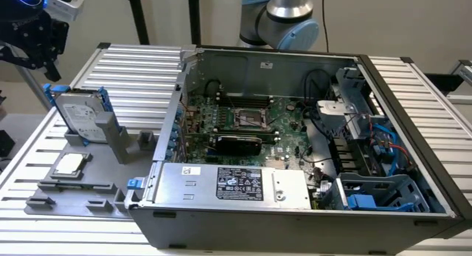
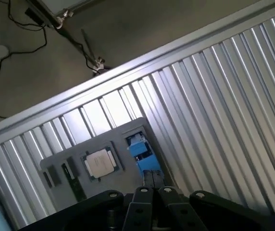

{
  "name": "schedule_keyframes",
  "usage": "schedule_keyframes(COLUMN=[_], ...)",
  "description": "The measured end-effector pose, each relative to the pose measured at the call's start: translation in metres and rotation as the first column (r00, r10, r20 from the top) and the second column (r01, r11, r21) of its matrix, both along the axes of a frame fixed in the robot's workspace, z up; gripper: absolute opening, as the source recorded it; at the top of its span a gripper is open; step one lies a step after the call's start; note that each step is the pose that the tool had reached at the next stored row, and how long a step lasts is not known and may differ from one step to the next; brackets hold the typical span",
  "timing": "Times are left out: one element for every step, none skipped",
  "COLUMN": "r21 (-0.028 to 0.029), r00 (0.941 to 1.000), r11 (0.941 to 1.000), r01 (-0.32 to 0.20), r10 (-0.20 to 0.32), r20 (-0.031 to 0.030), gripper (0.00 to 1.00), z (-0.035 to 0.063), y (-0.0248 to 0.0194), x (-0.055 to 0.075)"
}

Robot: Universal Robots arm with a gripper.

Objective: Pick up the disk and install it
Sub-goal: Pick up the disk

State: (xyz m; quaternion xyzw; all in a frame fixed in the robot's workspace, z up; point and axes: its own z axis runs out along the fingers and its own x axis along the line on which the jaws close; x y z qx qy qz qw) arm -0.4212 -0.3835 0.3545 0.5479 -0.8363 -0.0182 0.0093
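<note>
— Where is the disk (image 1: 79, 116) sitting?

— It is standing on edge in a slot at the far end of the grey tray (image 1: 74, 191), blue rails along its sides. A small silver chip (image 1: 68, 163) is lying flat on the same tray, nearer the camera.

— And the gripper (image 2: 153, 179)?

— The exterior view is showing it hanging high beyond the tray, apart from the disk. The wrist view is showing its fingers (image 2: 148, 179) pressing together, holding nothing.

— The computer case (image 1: 295, 212)?

— It is lying open just beside the tray.

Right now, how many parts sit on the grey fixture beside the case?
2. The disk stands on edge at the far end of the fixture; the square chip lies flat nearer the camera. Nothing seems hidden.
</note>
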Motion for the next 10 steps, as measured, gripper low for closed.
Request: schedule_keyframes(r21=[-0.0001,-0.0002,-0.0004,-0.0004,-0.0005,-0.0006,-0.0008,-0.0009,-0.0010,-0.0011], r00=[0.9998,0.9993,0.9985,0.9975,0.9959,0.9940,0.9919,0.9895,0.9867,0.9836], r11=[0.9998,0.9993,0.9985,0.9975,0.9959,0.9940,0.9919,0.9895,0.9867,0.9836], r01=[-0.018,-0.037,-0.055,-0.071,-0.091,-0.109,-0.127,-0.145,-0.163,-0.180], r10=[0.018,0.037,0.055,0.071,0.091,0.109,0.127,0.145,0.163,0.180], r20=[0.0000,0.0000,-0.0001,0.0000,0.0000,0.0000,-0.0001,0.0000,0.0003,0.0006], gripper=[0.00,0.00,0.00,0.00,0.00,0.00,0.00,0.00,0.00,0.00], z=[-0.0005,-0.0011,-0.0015,-0.0020,-0.0025,-0.0029,-0.0033,-0.0037,-0.0040,-0.0041], y=[0.0000,0.0000,0.0000,0.0000,0.0000,0.0000,0.0000,0.0000,0.0000,0.0000], x=[0.0000,0.0000,0.0000,0.0000,0.0000,0.0000,0.0000,0.0000,0.0000,0.0000])
